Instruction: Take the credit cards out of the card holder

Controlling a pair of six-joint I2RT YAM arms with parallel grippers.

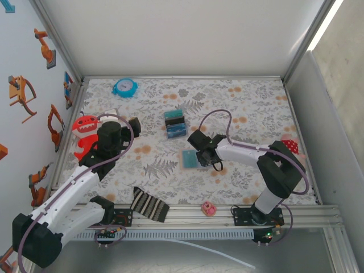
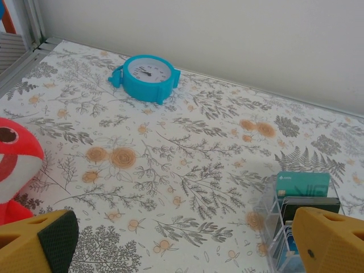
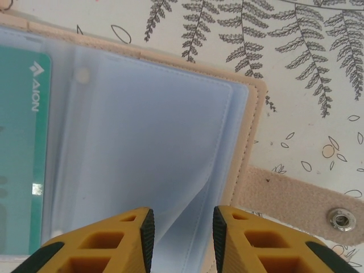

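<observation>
Right hand [image 3: 182, 220] hangs low over the opened card holder [image 3: 170, 131]. Its fingers [image 3: 143, 230] stand a narrow gap apart and are clamped on nothing, with pale blue lining showing between them.

From the right wrist, the holder lies flat with its inside up. Its long axis runs across the picture, with one panel at the left and the other in the middle. A tan strap [image 3: 296, 207] with a metal snap [image 3: 341, 219] points off to the right. Clear sleeves cover the lining. The left sleeve holds a teal card [image 3: 23, 148]. Through the sleeve under the fingers only lining shows, and its loose edge curls up beside one pad.

From the top camera, the holder lies near the middle of the table [image 1: 244, 108], partly covered by the hand, and is too small there to read its axis. Just beyond it stands a clear rack [image 1: 175, 124]. The left wrist view shows upright cards [image 2: 301, 185] in its slots: teal at the back, a dark one before it, and blue nearer.

The left hand [image 2: 185, 242] is spread wide, holds nothing and sits beside a red plush toy [image 1: 85, 133]. A blue alarm clock [image 2: 147, 77] lies near the far wall. A striped cloth [image 1: 149, 205] and a small pink object [image 1: 209, 209] lie at the near edge.
</observation>
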